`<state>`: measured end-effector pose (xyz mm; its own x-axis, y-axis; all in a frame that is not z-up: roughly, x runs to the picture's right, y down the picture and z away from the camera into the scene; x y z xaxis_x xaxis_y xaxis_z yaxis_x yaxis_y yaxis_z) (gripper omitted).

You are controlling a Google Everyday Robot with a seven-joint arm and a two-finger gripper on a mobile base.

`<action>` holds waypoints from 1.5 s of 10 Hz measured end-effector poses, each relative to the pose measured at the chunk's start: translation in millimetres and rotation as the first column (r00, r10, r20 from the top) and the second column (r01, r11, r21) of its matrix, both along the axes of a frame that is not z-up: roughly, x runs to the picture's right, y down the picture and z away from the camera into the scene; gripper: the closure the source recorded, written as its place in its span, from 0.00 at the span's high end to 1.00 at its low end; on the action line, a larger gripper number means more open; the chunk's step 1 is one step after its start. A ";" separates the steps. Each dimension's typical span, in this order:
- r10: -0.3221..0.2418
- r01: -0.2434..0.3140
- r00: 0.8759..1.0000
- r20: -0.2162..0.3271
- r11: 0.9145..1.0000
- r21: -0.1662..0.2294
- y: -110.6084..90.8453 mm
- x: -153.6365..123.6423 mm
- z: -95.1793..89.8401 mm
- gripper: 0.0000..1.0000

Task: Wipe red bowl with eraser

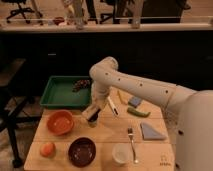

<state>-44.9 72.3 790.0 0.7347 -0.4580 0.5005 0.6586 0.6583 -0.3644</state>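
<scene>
The red bowl (pixel 60 122) sits on the left part of the wooden table, in front of the green tray. My gripper (pixel 92 115) hangs low just to the right of the bowl, a little apart from its rim. It is shut on a small tan and dark block, the eraser (pixel 92 118), which is mostly hidden by the fingers. The white arm reaches down to it from the right.
A green tray (pixel 56 95) stands behind the bowl. A dark bowl (pixel 81 151), a white cup (pixel 120 152) and an orange fruit (pixel 47 149) line the front. A fork (pixel 131 142), grey-blue cloth (pixel 151 132), blue sponge (pixel 134 101) and green vegetable (pixel 138 112) lie to the right.
</scene>
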 end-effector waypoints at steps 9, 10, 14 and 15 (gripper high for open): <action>0.135 -0.138 0.983 -0.126 0.990 -0.016 9.2 -42.3 13.0 0.00; 0.133 -0.136 0.982 -0.132 0.991 -0.014 9.0 -39.1 13.7 0.00; 0.133 -0.136 0.983 -0.129 0.991 -0.016 9.3 -40.3 13.8 0.00; 0.131 -0.133 0.984 -0.122 0.991 -0.008 9.3 -41.9 12.9 0.00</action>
